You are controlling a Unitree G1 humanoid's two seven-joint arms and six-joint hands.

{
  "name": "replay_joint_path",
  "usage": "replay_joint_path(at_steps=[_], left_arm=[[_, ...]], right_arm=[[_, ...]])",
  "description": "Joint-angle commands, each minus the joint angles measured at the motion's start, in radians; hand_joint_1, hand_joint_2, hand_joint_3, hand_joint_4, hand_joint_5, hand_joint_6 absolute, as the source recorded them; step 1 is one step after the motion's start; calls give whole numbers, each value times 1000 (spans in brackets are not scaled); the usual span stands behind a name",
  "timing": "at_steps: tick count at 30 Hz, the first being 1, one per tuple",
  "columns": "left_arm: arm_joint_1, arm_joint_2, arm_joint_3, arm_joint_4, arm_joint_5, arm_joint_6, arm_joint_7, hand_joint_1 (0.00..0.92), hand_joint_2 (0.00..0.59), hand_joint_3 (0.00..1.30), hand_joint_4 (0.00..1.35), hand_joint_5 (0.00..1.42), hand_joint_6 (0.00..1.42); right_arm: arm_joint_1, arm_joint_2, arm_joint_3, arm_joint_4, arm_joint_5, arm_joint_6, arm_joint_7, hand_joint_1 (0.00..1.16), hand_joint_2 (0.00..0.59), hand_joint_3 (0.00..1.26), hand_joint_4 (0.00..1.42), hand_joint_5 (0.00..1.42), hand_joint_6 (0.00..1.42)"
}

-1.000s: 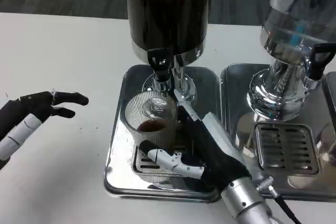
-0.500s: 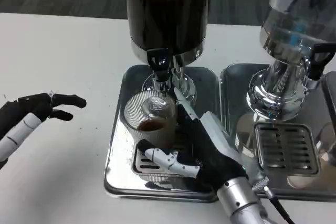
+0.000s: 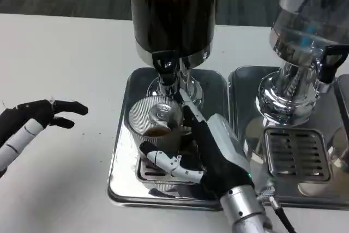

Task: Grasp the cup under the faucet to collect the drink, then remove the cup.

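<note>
At the far left, the left hand (image 3: 30,121) hovers over the white counter (image 3: 71,58), well apart from the drink machines; it holds nothing, and its black fingers (image 3: 68,107) lie loosely spread and point toward the right. Moving toward the middle, a shiny metal drip tray (image 3: 122,162) sits on the counter, and on it stands the ribbed clear cup (image 3: 147,121), upright, directly below the black faucet (image 3: 165,66) of the dark drink dispenser (image 3: 174,9). A small amount of brown drink (image 3: 157,132) lies at the bottom of the cup. The cup rests at the back edge of the slotted grate (image 3: 150,172) set into the tray. The right hand (image 3: 204,154) reaches in from the lower right and is closing around the cup: its white and black thumb (image 3: 163,159) curls across the cup's near side, while the other fingers (image 3: 191,114) run up the cup's right side, touching the wall. Its silver forearm (image 3: 245,211) leaves the picture at the bottom edge. Behind the cup, the chrome foot of the dark dispenser stands on the same tray. Farther right, a second metal tray (image 3: 245,113) lies just beside the first and carries a clear-tank dispenser (image 3: 313,20) with its own black tap (image 3: 330,61) and a slotted grate (image 3: 297,154) in front of its chrome base.
</note>
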Motion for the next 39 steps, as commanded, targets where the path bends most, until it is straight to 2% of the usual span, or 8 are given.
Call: replay_joint_path(at_steps=[1, 5, 7, 10, 19, 27, 39], left_arm=[[13, 23, -2, -10, 15, 5, 7, 0, 199, 477, 332, 212, 370], [10, 28, -4, -9, 19, 1, 8, 0, 201, 477, 332, 214, 370], [10, 29, -5, -11, 21, -2, 9, 0, 201, 477, 333, 215, 372], [11, 29, -6, -14, 25, -5, 11, 0, 202, 477, 333, 216, 374], [15, 28, 0, -16, 35, -9, 19, 0, 194, 476, 333, 209, 377], [18, 29, 0, -20, 34, -9, 20, 0, 196, 457, 333, 205, 374], [21, 26, -4, -26, 36, -6, 19, 0, 197, 451, 328, 205, 376]], right_arm=[[20, 5, 25, -5, -21, 5, -13, 550, 199, 88, 165, 427, 736], [22, -2, 43, -13, -65, 10, -50, 550, 199, 109, 176, 461, 776], [27, 6, 39, -5, -53, 5, -57, 550, 199, 120, 185, 465, 784], [32, 3, 46, -5, -72, 2, -82, 550, 199, 143, 198, 482, 794], [39, 9, 49, 3, -99, -4, -164, 562, 213, 296, 363, 604, 930], [53, 5, 57, 2, -119, -10, -212, 586, 210, 329, 411, 645, 986], [79, 0, 46, -26, -117, -29, -269, 589, 210, 354, 443, 675, 1024]])
